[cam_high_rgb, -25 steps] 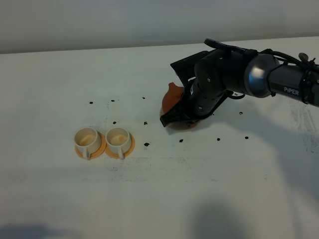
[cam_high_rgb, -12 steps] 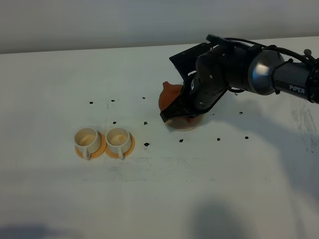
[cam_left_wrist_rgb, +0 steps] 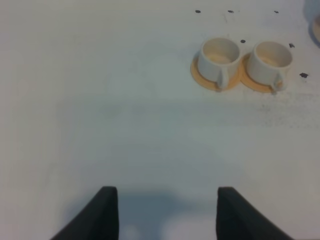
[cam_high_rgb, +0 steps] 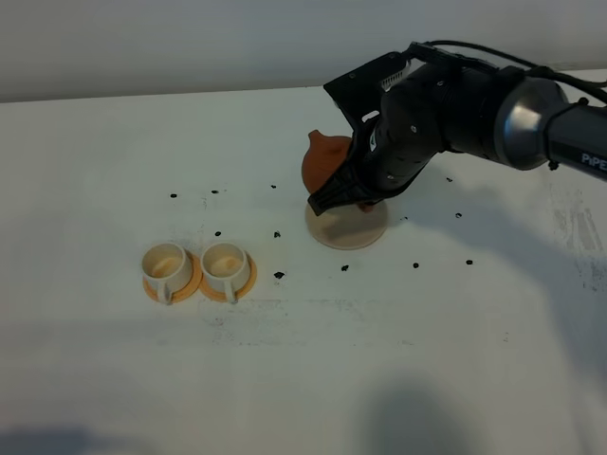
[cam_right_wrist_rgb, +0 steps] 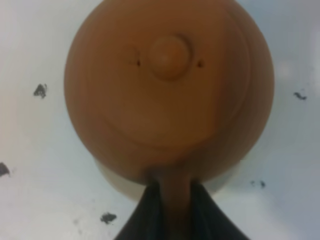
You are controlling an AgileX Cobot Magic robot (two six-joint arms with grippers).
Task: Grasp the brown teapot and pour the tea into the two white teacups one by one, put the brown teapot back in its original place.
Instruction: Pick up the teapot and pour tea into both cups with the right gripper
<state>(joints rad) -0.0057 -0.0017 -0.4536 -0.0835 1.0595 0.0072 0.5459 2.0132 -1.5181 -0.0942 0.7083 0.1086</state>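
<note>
Right wrist view: we see the right gripper [cam_right_wrist_rgb: 176, 207] clamped on the handle of the brown teapot [cam_right_wrist_rgb: 170, 90].
Round, reddish-brown, knobbed lid; from the exterior high camera it hangs above the beige coaster [cam_high_rgb: 347, 232], toward eleven o'clock.

Three views live.
High camera overlooks everything, sharing cream-white handled teacups [cam_high_rgb: 225, 265] [cam_left_wrist_rgb: 220, 55] with left wrist; right wrist close above reddish-brown clay teapot [cam_right_wrist_rgb: 170, 90].

White table [cam_high_rgb: 114, 379]: beige coaster [cam_high_rgb: 347, 232], two orange saucers [cam_high_rgb: 151, 291], scattered black specks [cam_high_rgb: 279, 275].

The teapot [cam_high_rgb: 322, 163] now off the coaster [cam_high_rgb: 346, 229]
</note>
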